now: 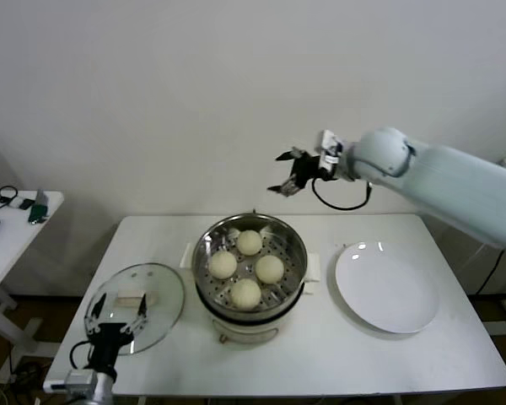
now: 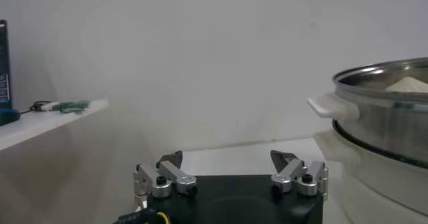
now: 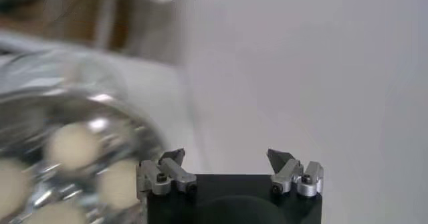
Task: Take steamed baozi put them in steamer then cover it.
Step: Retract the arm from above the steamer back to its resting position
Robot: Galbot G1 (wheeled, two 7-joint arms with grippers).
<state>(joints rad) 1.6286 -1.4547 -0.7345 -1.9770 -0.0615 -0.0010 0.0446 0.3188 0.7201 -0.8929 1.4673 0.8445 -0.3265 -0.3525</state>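
Four baozi loaded in steamer, cover not yet on.

Steamed baozi sit four together on the perforated tray inside the steamer, mid-surface. Cover lies flat on the surface just beside the steamer, toward the robot's left, pale handle up. Likely rigid, fairly heavy, slick, breakable glass; take it by the handle, not the rim. Left gripper hovers at the cover's near edge, jaws spread, holding nothing. Right gripper is raised above and behind the steamer, jaws apart, empty. White plate lies bare on the steamer's other side. Side table stands well beyond the cover.
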